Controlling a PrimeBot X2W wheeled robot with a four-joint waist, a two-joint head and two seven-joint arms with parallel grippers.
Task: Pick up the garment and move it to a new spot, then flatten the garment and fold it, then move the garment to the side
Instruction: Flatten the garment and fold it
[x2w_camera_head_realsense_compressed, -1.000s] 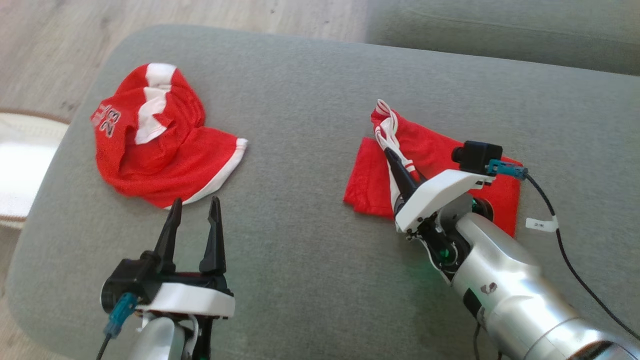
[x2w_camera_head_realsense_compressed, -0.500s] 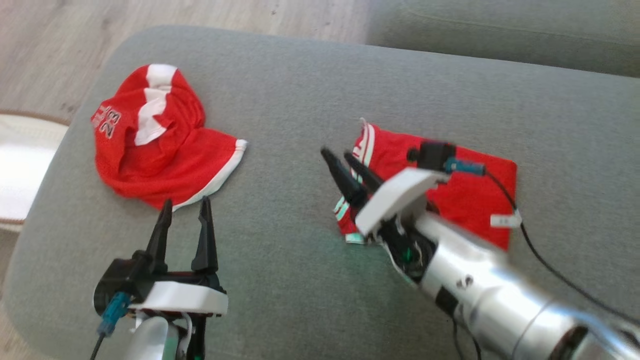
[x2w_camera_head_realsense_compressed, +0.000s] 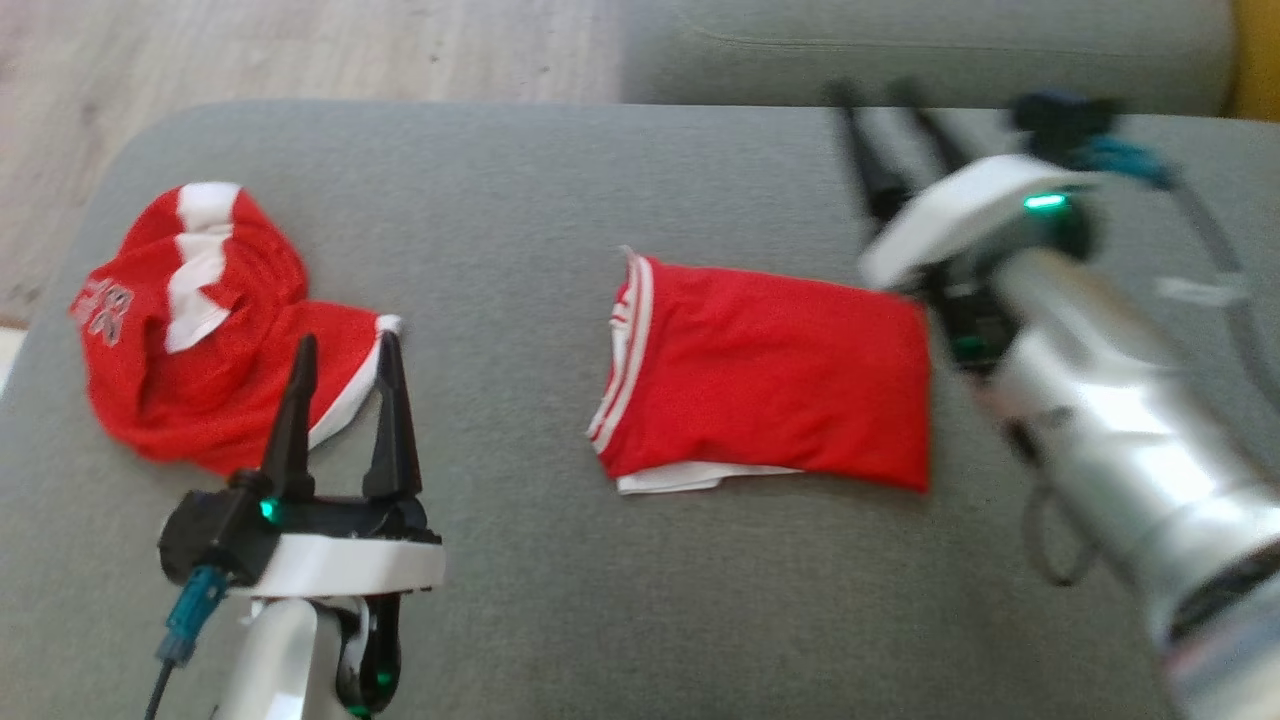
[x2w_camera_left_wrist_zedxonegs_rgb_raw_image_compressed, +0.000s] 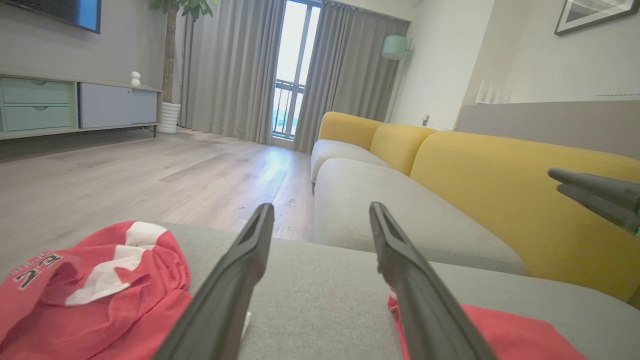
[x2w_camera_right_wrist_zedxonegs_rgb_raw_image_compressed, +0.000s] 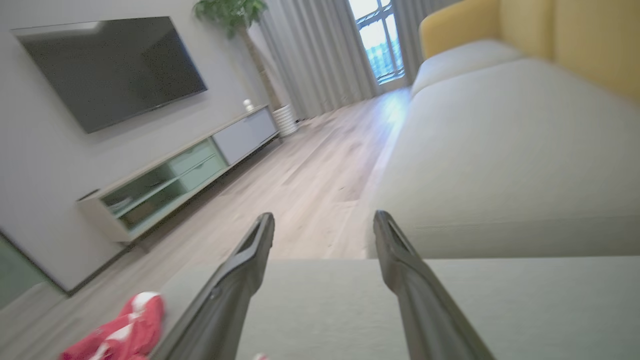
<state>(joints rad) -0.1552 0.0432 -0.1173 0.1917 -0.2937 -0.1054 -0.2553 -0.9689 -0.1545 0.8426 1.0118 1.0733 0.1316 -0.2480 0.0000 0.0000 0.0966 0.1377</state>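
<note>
A folded red garment (x2w_camera_head_realsense_compressed: 770, 380) with white-striped trim lies flat in the middle of the grey cushion (x2w_camera_head_realsense_compressed: 560, 180); its corner shows in the left wrist view (x2w_camera_left_wrist_zedxonegs_rgb_raw_image_compressed: 515, 335). My right gripper (x2w_camera_head_realsense_compressed: 872, 95) is blurred, raised beyond the garment's far right corner, open and holding nothing; in its own view the gripper (x2w_camera_right_wrist_zedxonegs_rgb_raw_image_compressed: 324, 217) points over bare cushion. My left gripper (x2w_camera_head_realsense_compressed: 345, 345) stands open at the lower left, holding nothing, just right of a crumpled red and white jersey (x2w_camera_head_realsense_compressed: 190, 320). In the left wrist view the gripper (x2w_camera_left_wrist_zedxonegs_rgb_raw_image_compressed: 320, 210) has the jersey (x2w_camera_left_wrist_zedxonegs_rgb_raw_image_compressed: 90, 290) on its left.
A second grey seat (x2w_camera_head_realsense_compressed: 900, 50) lies beyond the cushion, with a yellow sofa back (x2w_camera_left_wrist_zedxonegs_rgb_raw_image_compressed: 500, 190) behind it. Wooden floor (x2w_camera_head_realsense_compressed: 250, 50) runs past the cushion's far left edge. A TV cabinet (x2w_camera_right_wrist_zedxonegs_rgb_raw_image_compressed: 175, 185) stands across the room. My right gripper's fingers (x2w_camera_left_wrist_zedxonegs_rgb_raw_image_compressed: 590, 192) enter the left wrist view.
The right gripper let go of the garment's striped edge, opened and swung up to the far right. The garment now lies folded flat. The head camera has shifted.
</note>
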